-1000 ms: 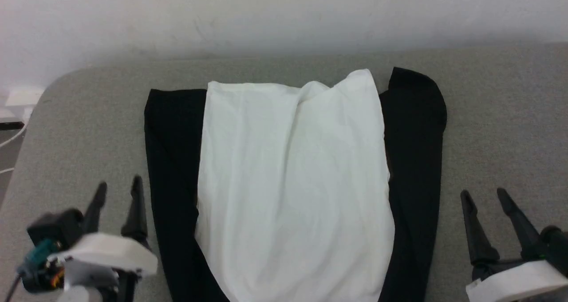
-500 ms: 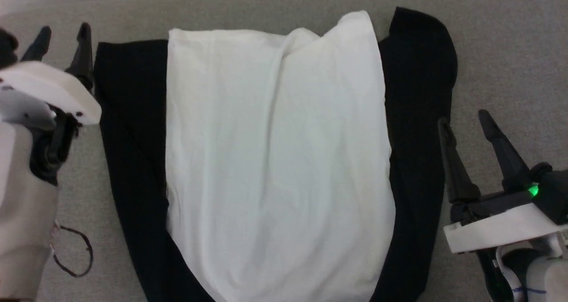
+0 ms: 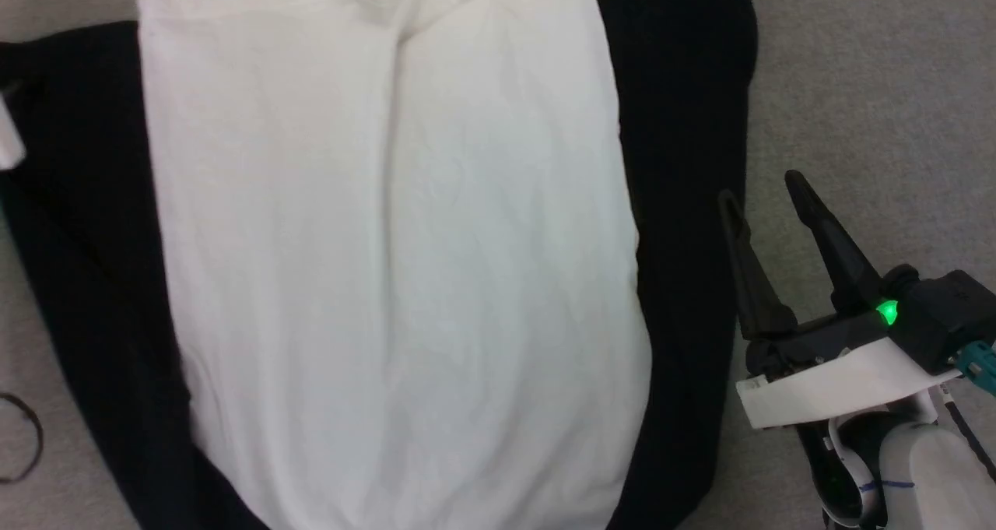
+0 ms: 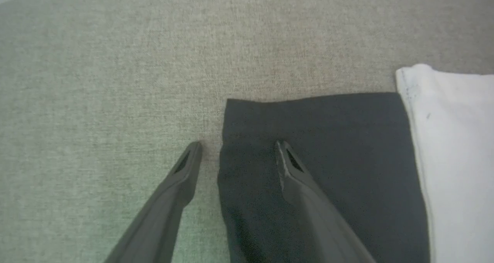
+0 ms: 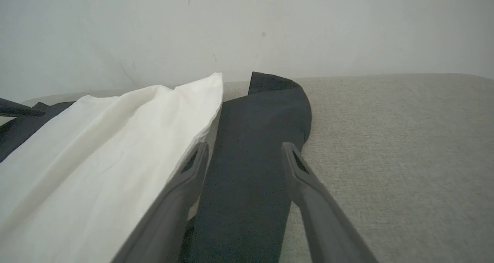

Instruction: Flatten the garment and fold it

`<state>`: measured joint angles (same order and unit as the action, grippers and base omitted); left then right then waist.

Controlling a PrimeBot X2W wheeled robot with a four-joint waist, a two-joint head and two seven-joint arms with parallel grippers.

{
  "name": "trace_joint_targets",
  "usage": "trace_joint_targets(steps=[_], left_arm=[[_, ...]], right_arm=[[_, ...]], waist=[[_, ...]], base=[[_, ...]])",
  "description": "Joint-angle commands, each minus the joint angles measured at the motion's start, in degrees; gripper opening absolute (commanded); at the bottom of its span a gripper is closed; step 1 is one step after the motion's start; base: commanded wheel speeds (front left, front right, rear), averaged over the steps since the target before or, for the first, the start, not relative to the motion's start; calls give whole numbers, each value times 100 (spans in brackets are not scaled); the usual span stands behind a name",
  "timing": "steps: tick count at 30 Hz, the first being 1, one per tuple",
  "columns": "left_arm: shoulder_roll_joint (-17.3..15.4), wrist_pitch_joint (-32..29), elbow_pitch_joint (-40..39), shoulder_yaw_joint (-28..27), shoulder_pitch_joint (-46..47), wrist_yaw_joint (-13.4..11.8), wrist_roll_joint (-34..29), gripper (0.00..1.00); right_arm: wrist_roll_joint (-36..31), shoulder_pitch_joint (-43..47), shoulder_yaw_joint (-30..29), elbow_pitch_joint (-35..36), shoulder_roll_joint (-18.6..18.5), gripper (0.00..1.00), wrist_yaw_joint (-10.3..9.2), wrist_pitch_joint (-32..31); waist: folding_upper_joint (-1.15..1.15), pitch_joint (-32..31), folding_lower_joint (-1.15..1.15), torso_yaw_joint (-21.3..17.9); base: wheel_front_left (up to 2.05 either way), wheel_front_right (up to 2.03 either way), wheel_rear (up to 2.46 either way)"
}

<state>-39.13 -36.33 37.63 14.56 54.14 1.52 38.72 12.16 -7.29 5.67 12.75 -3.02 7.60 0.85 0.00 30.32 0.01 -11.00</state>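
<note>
The garment [image 3: 389, 242] lies spread on the grey surface, a wide white panel between black side strips. My right gripper [image 3: 762, 191] is open at the garment's right black edge, one finger over the black cloth and the other over the grey surface. In the right wrist view the right gripper [image 5: 244, 147] has its fingers astride the black strip [image 5: 254, 139], holding nothing. In the left wrist view my left gripper [image 4: 238, 145] is open over the far left corner of the black cloth [image 4: 316, 147], its fingers straddling the cloth's left edge.
Grey fabric surface [image 3: 871, 86] runs on to the right of the garment. A thin dark cable loop [image 3: 23, 436] lies at the lower left. A white wall [image 5: 247, 27] rises behind the surface's far edge.
The head camera has tipped down and closer, so the garment looks larger and shifted left. My left gripper has reached forward to the far left corner, leaving the head view. My right gripper has closed in on the right black edge.
</note>
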Motion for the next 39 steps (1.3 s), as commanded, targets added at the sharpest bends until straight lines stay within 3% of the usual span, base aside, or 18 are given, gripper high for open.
trace_joint_targets(steps=[1,4,5,6,9,12,21,27,33,39], left_arm=[[-68,-174,65,34,45,19,37,100],[-98,-679,141,92,-65,17,161,100],[-76,-919,175,120,-132,13,235,60],[-38,-1173,205,133,-200,-4,331,2],[66,-1527,166,112,-363,-182,500,0],[105,-1339,17,76,-487,-310,484,0],[51,434,-341,-31,-590,-526,-39,0],[203,1176,-806,128,-729,-496,-303,0],[732,1566,-1743,610,-1112,-466,-522,0],[1657,1527,-2670,1560,-1900,-413,-610,0]], right_arm=[[23,-87,7,-17,13,100,-11,49],[22,-84,6,-34,13,100,-11,67],[19,-80,7,-39,14,100,-11,67],[16,-77,8,-39,14,100,-11,66],[6,-66,-5,-42,14,100,-11,57],[-7,-61,-56,-56,14,100,-11,35],[-66,126,-441,-197,14,100,-11,-77],[-92,445,-871,-202,14,100,-11,-209],[-57,841,-1428,-187,14,100,-11,-338],[24,1051,-1675,-99,14,100,-11,-438]], waist=[[0,283,-1,-298],[0,315,-1,-343],[0,313,-1,-352],[0,313,-1,-359],[0,295,-1,-356],[0,218,-1,-318],[0,-660,-1,16],[0,-1488,-1,391],[0,-2115,-1,737],[0,-2346,-1,787]], base=[[0,0,0],[0,0,0],[0,0,0],[0,0,0],[0,0,0],[0,0,0],[0,0,0],[0,0,0],[0,0,0],[0,0,0]])
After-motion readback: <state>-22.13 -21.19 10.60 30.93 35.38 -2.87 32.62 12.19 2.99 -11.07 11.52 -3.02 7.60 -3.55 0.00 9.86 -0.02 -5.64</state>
